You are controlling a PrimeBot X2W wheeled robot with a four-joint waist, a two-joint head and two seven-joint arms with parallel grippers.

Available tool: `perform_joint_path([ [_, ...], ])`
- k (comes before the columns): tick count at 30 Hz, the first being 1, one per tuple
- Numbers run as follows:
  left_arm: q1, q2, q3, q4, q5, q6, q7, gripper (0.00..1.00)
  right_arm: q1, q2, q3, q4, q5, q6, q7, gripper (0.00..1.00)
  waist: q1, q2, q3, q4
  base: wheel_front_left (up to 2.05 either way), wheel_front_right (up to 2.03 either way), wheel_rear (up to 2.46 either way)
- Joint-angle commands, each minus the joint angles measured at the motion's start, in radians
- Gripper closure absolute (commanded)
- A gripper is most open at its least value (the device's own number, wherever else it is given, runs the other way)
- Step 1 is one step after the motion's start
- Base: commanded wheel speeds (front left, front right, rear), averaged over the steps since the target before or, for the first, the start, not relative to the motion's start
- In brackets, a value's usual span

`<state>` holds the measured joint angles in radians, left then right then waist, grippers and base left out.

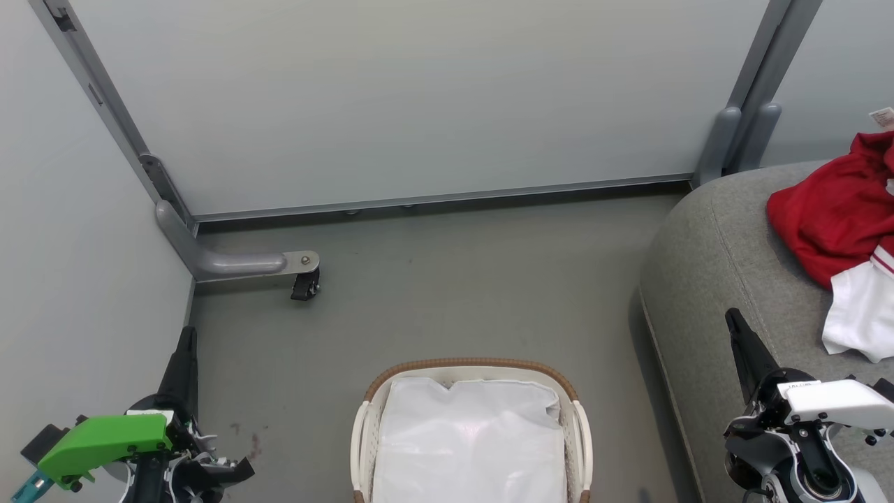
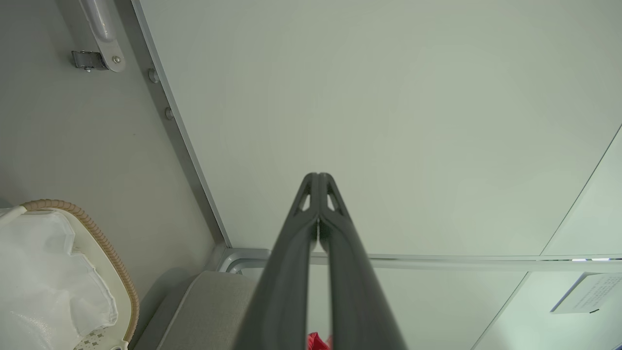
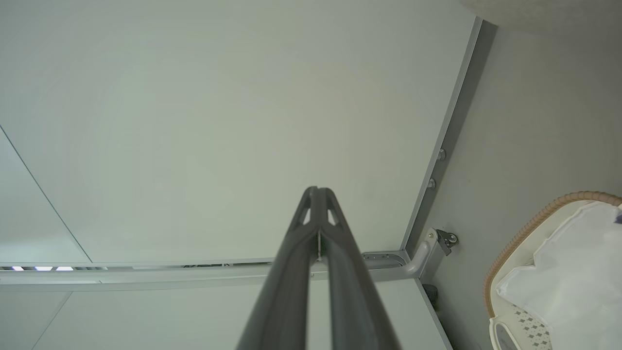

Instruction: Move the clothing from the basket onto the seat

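The red clothing [image 1: 834,209] with white trim lies bunched on the grey seat [image 1: 726,272] at the right edge of the head view. On the floor at bottom centre stands the white basket [image 1: 576,426] with its brown woven rim, holding a plain white sheet [image 1: 468,440]. My left gripper [image 1: 187,334] sits at the lower left, fingers together and holding nothing, well left of the basket. At the lower right my right gripper [image 1: 732,318] rests over the seat's front edge, shut and empty. A sliver of red clothing [image 2: 318,341] shows between the left fingers' bases.
Pale partition panels [image 1: 419,98] with grey metal frames close the back and left. A grey foot with a black caster [image 1: 305,283] juts onto the floor at left. Open grey floor [image 1: 454,293] lies between the basket and the back panel.
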<state>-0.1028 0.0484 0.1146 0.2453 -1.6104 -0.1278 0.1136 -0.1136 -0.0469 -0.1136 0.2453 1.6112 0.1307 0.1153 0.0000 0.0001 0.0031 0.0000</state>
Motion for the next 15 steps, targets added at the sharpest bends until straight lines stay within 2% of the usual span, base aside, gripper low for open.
perform_joint_path([
  [1,-0.010,0.003,0.002,-0.002,-0.005,-0.006,0.004,1.00,0.011,-0.006,-0.002,-0.003,0.003,0.000,0.001,1.00,0.0000,-0.0001,0.000,0.000,0.00,0.00,0.00],
  [15,-0.010,0.003,0.002,-0.002,-0.005,-0.006,0.004,1.00,0.011,-0.006,-0.002,-0.003,0.003,0.000,0.001,1.00,0.0000,-0.0001,0.000,0.000,0.00,0.00,0.00],
])
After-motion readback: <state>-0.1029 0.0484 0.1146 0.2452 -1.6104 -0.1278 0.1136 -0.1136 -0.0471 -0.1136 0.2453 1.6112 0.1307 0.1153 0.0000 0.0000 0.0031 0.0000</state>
